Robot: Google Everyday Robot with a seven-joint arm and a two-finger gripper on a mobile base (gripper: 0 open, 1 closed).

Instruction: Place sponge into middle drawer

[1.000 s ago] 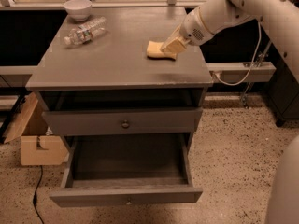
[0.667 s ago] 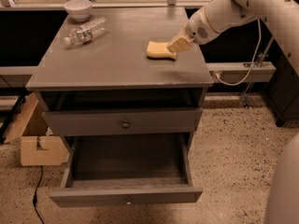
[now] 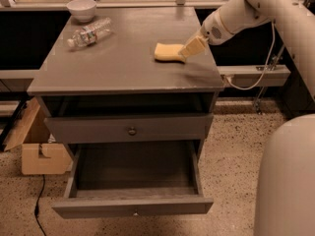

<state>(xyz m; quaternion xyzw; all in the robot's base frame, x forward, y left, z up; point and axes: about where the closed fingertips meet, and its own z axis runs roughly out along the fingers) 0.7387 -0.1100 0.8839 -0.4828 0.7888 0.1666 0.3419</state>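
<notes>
Lying flat on the cabinet top's (image 3: 123, 63) right side, the sponge (image 3: 167, 52) is pointing its long axis left to right, right end touching the gripper (image 3: 188, 50); whether the gripper is clasping it cannot be told, while the middle drawer (image 3: 133, 206) is standing open below

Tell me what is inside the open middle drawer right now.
Nothing shows inside the middle drawer: only its bare grey floor. The strip just behind its front panel is hidden. The sponge lies on the cabinet top, with the gripper at its right edge.
</notes>
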